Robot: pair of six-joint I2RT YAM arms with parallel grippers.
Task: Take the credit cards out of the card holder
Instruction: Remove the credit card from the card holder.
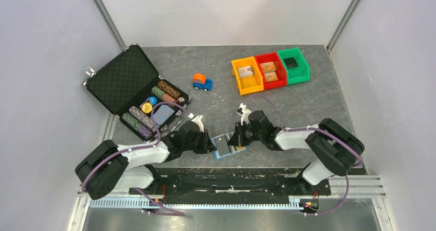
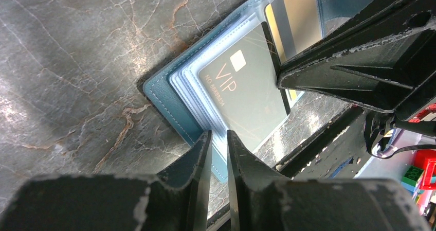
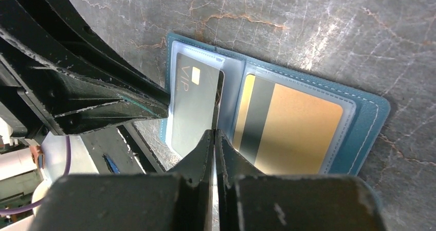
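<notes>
The light-blue card holder (image 1: 224,138) lies open on the near middle of the table. In the right wrist view the card holder (image 3: 367,123) holds a gold card (image 3: 293,123) with a dark stripe in its right clear pocket. A grey "VIP" card (image 3: 193,107) lies on the left half. My right gripper (image 3: 215,133) is shut on the grey card's inner edge. My left gripper (image 2: 219,138) is slightly open at the left edge of the card holder (image 2: 164,92) beside the grey card (image 2: 247,97). Both grippers meet over the wallet, left (image 1: 212,146) and right (image 1: 235,141).
An open black case (image 1: 123,76) with poker chips stands at the back left. A blue-and-orange toy car (image 1: 202,81) sits behind the wallet. Orange (image 1: 247,75), red (image 1: 271,70) and green (image 1: 293,65) bins stand at the back right.
</notes>
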